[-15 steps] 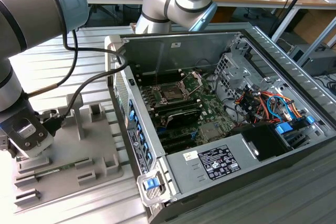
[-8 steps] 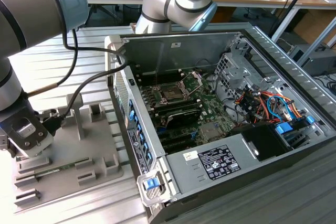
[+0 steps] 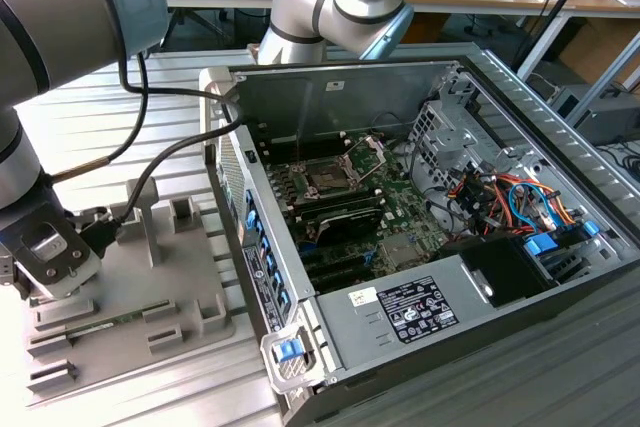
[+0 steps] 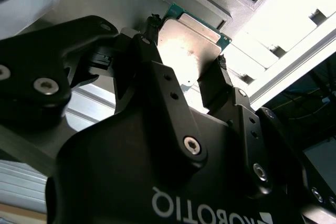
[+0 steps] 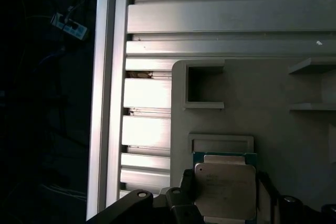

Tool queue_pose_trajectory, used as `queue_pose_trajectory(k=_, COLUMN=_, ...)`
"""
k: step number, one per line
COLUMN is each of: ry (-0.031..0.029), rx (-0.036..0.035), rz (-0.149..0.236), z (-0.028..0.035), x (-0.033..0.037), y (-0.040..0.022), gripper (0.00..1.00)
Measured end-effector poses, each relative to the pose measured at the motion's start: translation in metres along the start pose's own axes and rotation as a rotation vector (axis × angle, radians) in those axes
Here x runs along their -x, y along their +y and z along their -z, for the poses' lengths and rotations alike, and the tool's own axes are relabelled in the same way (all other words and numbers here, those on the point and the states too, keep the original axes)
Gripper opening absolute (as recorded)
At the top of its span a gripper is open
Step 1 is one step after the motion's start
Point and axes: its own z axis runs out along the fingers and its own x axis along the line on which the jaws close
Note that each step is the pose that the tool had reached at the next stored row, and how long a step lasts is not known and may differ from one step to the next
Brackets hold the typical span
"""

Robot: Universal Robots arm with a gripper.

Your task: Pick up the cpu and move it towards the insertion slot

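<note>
The cpu (image 4: pixel 190 40), a flat square chip with a pale metal top and a green edge, lies between my gripper's (image 4: pixel 186 51) two black fingers (image 4: pixel 214 80), which press on its opposite sides. In the first wrist view the cpu (image 5: pixel 224 182) is over the grey plastic tray (image 5: pixel 262 114), with a finger (image 5: pixel 187 182) tight against each flank. In the exterior view my gripper (image 3: pixel 45 262) hangs over the tray (image 3: pixel 190 297) at the exterior view's left. The insertion slot (image 3: pixel 330 177), a silver-framed socket with its lever up, sits on the green board inside the open computer case, well to the right.
The open case's metal wall (image 3: pixel 240 237) stands between the tray and the board. A long green memory stick (image 3: pixel 100 325) lies on the tray near its front. Black cables (image 3: pixel 150 172) trail from the arm. Drive cages and coloured wires (image 3: pixel 500 197) fill the case's right side.
</note>
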Motion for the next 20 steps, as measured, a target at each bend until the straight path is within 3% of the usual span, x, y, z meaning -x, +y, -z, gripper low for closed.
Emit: queue_pose_trajectory(k=20, ry=0.0, rx=0.0, rz=0.0, z=0.0061, x=0.0, y=0.0002, gripper=0.55)
